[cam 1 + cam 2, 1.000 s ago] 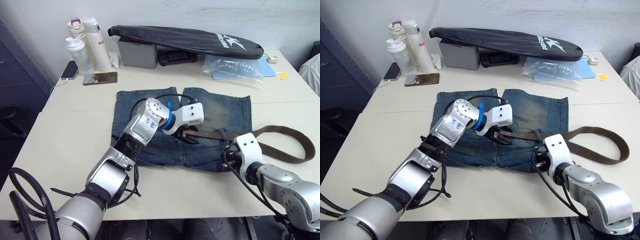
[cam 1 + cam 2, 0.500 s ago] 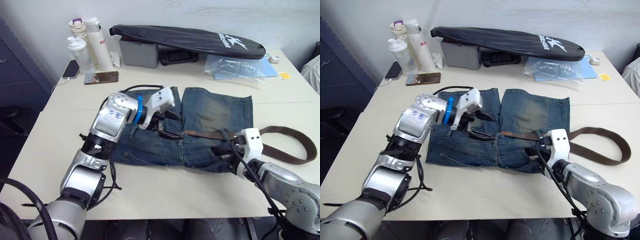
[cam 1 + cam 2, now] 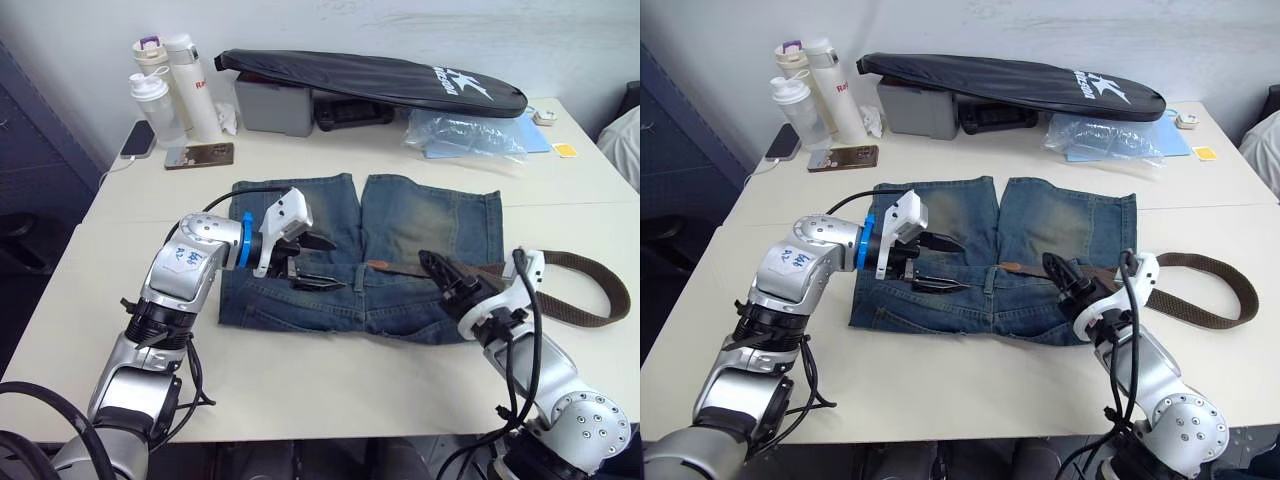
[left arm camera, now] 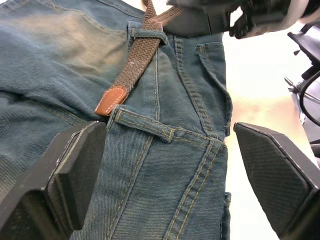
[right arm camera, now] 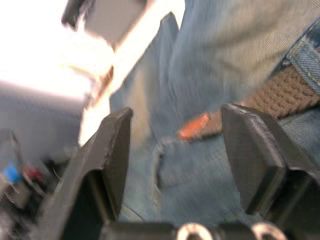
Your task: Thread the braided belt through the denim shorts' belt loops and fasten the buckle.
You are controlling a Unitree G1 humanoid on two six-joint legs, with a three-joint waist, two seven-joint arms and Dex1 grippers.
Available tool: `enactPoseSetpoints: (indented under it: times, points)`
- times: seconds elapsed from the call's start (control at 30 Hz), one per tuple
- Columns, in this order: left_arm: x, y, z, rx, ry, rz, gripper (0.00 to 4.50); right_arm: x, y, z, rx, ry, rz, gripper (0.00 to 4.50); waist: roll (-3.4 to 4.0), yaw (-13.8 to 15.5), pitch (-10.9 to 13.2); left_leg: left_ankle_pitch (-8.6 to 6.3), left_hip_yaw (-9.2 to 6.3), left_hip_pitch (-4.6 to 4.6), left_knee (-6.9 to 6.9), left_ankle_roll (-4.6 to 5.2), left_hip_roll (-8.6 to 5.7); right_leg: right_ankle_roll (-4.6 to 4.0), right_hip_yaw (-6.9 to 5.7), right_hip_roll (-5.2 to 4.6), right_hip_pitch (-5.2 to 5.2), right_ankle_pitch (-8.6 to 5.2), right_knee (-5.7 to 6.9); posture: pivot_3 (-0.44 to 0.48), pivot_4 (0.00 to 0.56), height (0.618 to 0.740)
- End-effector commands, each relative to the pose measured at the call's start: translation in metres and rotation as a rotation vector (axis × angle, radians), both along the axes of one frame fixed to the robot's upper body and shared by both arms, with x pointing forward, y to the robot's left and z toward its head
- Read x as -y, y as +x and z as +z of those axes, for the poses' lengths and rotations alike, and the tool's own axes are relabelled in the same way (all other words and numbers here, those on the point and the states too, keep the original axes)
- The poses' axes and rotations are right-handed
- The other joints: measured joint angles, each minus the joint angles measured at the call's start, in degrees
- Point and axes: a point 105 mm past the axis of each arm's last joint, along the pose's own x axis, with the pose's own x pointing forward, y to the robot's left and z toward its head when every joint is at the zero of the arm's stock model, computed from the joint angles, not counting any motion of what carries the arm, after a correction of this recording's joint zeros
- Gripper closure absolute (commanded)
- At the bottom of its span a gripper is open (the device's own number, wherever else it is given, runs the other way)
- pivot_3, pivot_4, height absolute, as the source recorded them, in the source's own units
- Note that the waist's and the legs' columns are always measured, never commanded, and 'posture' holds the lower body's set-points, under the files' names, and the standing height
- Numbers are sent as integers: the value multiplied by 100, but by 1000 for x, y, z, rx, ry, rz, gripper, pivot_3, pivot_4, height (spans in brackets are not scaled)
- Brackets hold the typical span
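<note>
The denim shorts (image 3: 400, 225) lie flat mid-table, waistband toward me. The braided belt (image 3: 585, 265) curves in from the right, passes under a belt loop (image 4: 147, 35) and ends in a tan tip (image 4: 111, 100) just short of another belt loop (image 4: 144, 126). My left gripper (image 3: 312, 262) hovers open over the left half of the waistband, fingers (image 4: 75, 170) wide apart and holding nothing. My right gripper (image 3: 440, 272) stands open above the belt at the right side, with the tip (image 5: 195, 125) showing between its fingers (image 5: 112, 150). I cannot make out the buckle.
Along the table's back stand bottles (image 3: 170, 85), a phone (image 3: 200, 155), a grey box (image 3: 275, 105), a long black bag (image 3: 380, 80) and a clear plastic bag (image 3: 465, 135). The table's front edge (image 3: 330, 425) runs well below the shorts.
My right gripper has opened and let go of the belt. My left gripper has drawn back leftward from the belt tip. The belt lies still in the loop.
</note>
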Motion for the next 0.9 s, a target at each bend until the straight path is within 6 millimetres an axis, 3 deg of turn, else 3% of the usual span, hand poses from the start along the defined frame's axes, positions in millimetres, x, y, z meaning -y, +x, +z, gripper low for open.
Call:
enactPoseSetpoints:
  times: [0.03, 0.43, 0.9]
  points:
    - [2, -4, 6, 47, 4, -12, 0, 0, 5, 6, -2, 137, -18, 1691, 0, -37, 0, 0, 0, 1, -1, 0, 0, 0, 0, 1, 0, 0, 0, 0, 150, 740]
    - [-4, -1, 1, 62, 31, 21, 0, -21, 8, -17, -109, 222, 32, 1691, -1, -69, 0, 7, 41, -2, -40, -5, 4, 0, 45, 8, -51, 0, 8, 0, 150, 740]
    - [-3, 3, -2, 80, 48, 25, 0, -13, 23, -42, -162, 208, 3, 1691, -4, -63, 0, 8, 57, 0, -42, -2, 10, 0, 63, 8, -59, 0, 11, 0, 150, 740]
